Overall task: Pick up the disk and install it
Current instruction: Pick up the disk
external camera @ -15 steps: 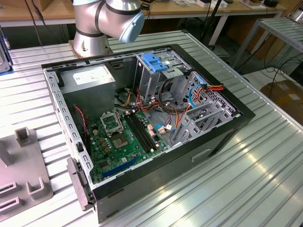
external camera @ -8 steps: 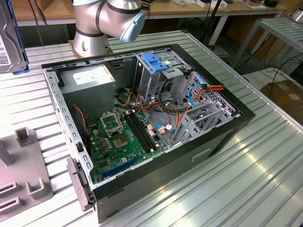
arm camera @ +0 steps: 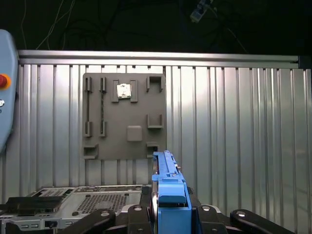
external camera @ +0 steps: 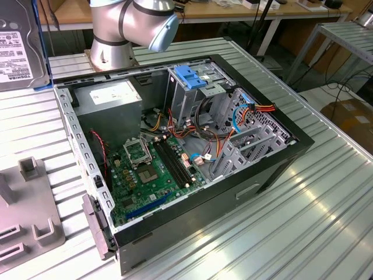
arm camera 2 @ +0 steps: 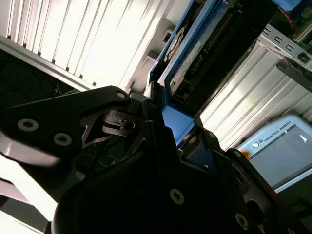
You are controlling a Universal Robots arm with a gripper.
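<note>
A ribbed metal counter (external camera: 326, 192) carried an open computer case (external camera: 192, 146), with wooden benches behind it. We saw the black fingers (arm camera 2: 146, 112) closed tight on the disk (arm camera: 168, 195), gripping its light-blue carrier rail from both sides. In the first wrist view the drive stood edge-on between them. In the second wrist view its connector end and blue frame rose out of the grip. In the exterior view the disk hung at the exterior view's left, off the counter and well apart from the case. Inside the case, a tall metal cage (external camera: 183, 96) topped by a blue latch (external camera: 189, 76) stood beside the green motherboard (external camera: 148, 169). A grey fixture plate (arm camera: 124, 117) lay flat on the counter near the case. The arm (external camera: 128, 23) rose behind the case, and a teach pendant (arm camera 2: 282, 151) lay on the counter.
</note>
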